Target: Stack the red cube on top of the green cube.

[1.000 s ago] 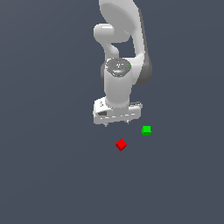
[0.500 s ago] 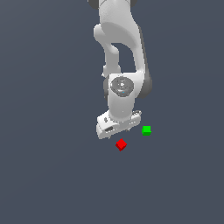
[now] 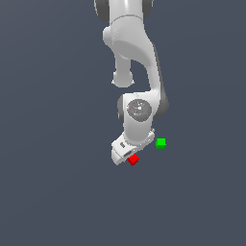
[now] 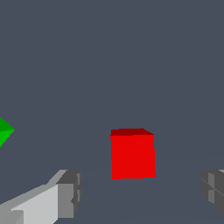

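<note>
Wrist view: red cube (image 4: 132,155) square-on between spread tool (image 4: 140,192) fingers.

**Count of what I can see**

From my station I count one red cube (image 3: 133,159), also at (image 4: 132,153), and one green cube (image 3: 161,142), which the wrist view cuts at its edge (image 4: 4,131). That makes two cubes in all. I count one arm carrying one gripper (image 3: 126,154), with two fingers (image 4: 70,192) showing in the wrist view
</note>
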`<state>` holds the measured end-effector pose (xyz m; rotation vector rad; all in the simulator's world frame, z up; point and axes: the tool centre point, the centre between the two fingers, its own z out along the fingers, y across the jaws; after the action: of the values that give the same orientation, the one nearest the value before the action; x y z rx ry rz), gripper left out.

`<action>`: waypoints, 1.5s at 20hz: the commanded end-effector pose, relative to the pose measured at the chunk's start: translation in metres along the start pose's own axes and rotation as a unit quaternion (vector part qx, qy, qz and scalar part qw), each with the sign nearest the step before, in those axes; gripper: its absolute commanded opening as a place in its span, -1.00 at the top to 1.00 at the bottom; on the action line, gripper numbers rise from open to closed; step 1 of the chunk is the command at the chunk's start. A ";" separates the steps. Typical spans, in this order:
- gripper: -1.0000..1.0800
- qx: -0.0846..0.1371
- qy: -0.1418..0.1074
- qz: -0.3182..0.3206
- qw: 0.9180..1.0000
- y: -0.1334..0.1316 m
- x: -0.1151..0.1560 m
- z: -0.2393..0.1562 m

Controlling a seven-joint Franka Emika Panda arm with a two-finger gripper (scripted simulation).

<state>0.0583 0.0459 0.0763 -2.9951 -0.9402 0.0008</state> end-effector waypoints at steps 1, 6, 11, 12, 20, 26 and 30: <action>-0.92 -0.001 0.000 -0.015 1.000 0.000 0.004 0.005; -0.92 -0.001 0.000 -0.026 1.000 -0.001 0.006 0.008; -0.92 -0.001 0.000 -0.020 1.000 -0.001 0.005 0.006; -0.92 -0.001 0.000 -0.022 1.000 -0.001 0.005 0.007; -0.92 -0.001 0.000 -0.021 1.000 -0.001 0.005 0.031; -0.92 -0.001 0.000 -0.021 1.000 -0.001 0.004 0.055; -0.92 -0.001 0.000 -0.021 1.000 -0.001 0.005 0.056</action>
<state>0.0611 0.0494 0.0197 -2.9771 -1.0024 0.0026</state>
